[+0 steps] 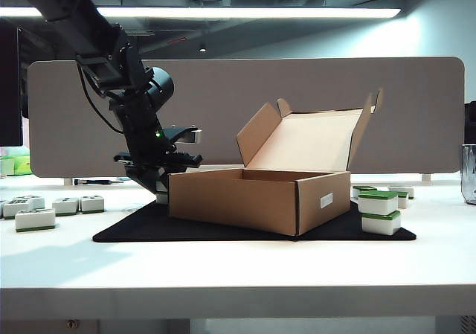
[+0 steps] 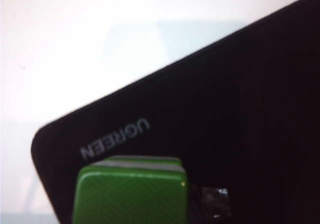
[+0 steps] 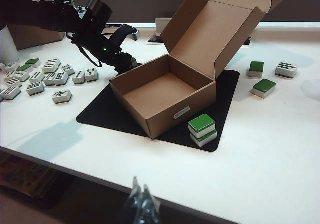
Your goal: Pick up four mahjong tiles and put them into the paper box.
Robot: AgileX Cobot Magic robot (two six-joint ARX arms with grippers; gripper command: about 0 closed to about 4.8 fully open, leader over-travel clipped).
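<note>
Two arms on the rig: only the left one is out over the table
Left gripper [image 1: 160, 193]: down low on the black rectangular mat [image 1: 141, 230], just beside the box's left wall in the exterior view
Left fingers: the left wrist camera is filled by one green-topped white mahjong tile [image 2: 131, 191] right up at the lens, on the mat near its rounded corner — the fingers themselves are hidden, but they are closed on the tile
Right gripper [image 3: 141, 204]: back at the near table edge, well away from everything; its fingertips look pressed together with nothing between them
Paper box [image 1: 256, 196]: shallow brown cardboard mailer, sitting in the middle of the mat, hinged lid standing open, side flaps up, small white label on one side wall
Inside the box: the right wrist view looks straight in and the floor is bare cardboard
Stacked mahjong tiles [image 3: 202, 129]: two green-faced blocks, one on top of the other, on the mat's corner just beside the labelled wall
Loose tiles, label side [image 3: 264, 87]: three green-and-white blocks on the white table [image 1: 238, 274], apart from each other
Loose tiles, left-arm side [image 3: 42, 77]: a scattered cluster — mostly face up, patterns showing — on the bare table beyond the mat
</note>
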